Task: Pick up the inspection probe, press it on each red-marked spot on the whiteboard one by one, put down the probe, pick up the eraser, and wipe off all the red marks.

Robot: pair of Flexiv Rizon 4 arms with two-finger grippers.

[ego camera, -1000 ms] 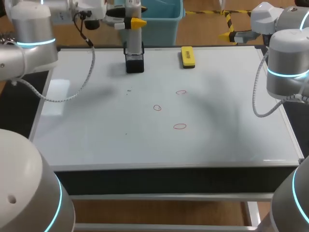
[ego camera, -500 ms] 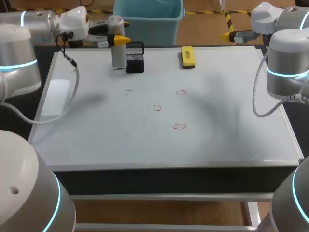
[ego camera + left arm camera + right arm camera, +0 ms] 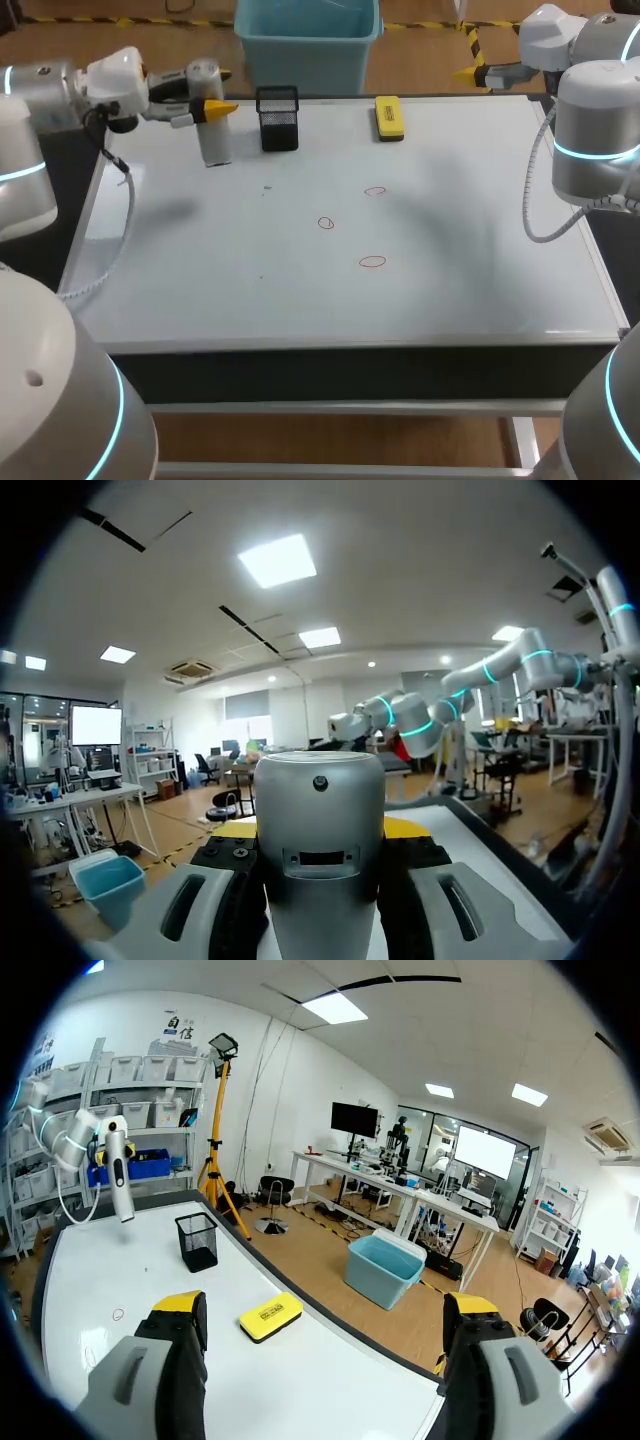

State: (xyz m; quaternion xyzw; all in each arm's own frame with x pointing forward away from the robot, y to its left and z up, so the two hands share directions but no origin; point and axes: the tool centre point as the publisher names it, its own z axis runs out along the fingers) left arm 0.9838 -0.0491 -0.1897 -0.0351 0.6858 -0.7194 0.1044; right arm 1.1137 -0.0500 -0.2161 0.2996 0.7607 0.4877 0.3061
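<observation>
My left gripper (image 3: 214, 92) is shut on the inspection probe (image 3: 211, 128), a grey cylinder held upright over the far left of the whiteboard (image 3: 200, 260). In the left wrist view the probe (image 3: 320, 860) fills the gap between the fingers (image 3: 405, 828). The black mesh holder (image 3: 278, 119) stands just right of it. The yellow eraser (image 3: 389, 117) lies at the far edge. Three red rings (image 3: 375, 191), (image 3: 326, 223), (image 3: 372, 262) are drawn mid-board. My right gripper (image 3: 325, 1306) is open and holds nothing, beyond the board's far right corner. Ahead of it are the eraser (image 3: 271, 1316), the holder (image 3: 197, 1241) and the probe (image 3: 120, 1175).
The whiteboard covers nearly the whole tabletop, with a dark strip (image 3: 350, 372) along its front edge. My right arm (image 3: 595, 130) stands at the board's right side and my left arm (image 3: 40, 90) at its far left corner.
My left arm has carried the probe leftward, away from above the mesh holder, and a little lower over the board. The right arm has not moved.
</observation>
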